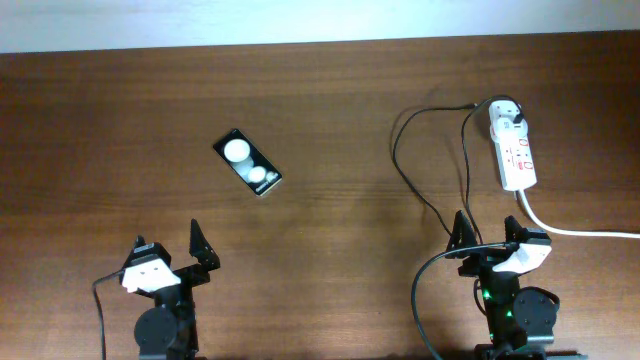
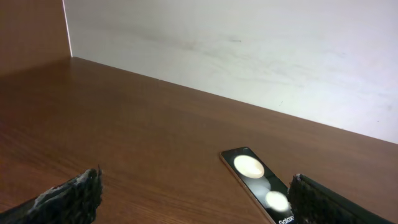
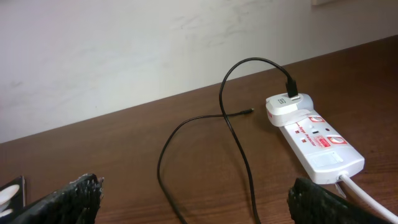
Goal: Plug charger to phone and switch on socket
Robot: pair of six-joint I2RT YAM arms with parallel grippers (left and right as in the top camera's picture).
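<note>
Dark brown wood-grain table [image 1: 330,110] fills the overhead view, with a pale wall along its far edge. Both robot arms sit low at the near edge, well apart from each other and pointing toward the wall. The left gripper [image 1: 170,250] hovers with its two black fingers spread wide and nothing between them; its wrist camera shows the foam-padded fingertips [image 2: 74,196] at the bottom corners of the frame. The phone [image 1: 248,163], a glossy black slab showing two white circles, lies flat and angled on the table ahead of the left gripper and slightly to its right, apart from it. The right gripper [image 1: 487,238] is likewise spread open and empty, fingers forward. Ahead of it and toward the right edge lies the white power strip [image 1: 515,150], with red markings and a thick white cord [image 1: 570,228] trailing off to the right. A white adapter [image 3: 287,107] is plugged into the strip's far end. From it the thin black charger cable [image 1: 405,165] loops loosely across the table toward the right arm; its small plug tip [image 3: 249,111] rests on the wood just beside the adapter, well apart from the phone.
</note>
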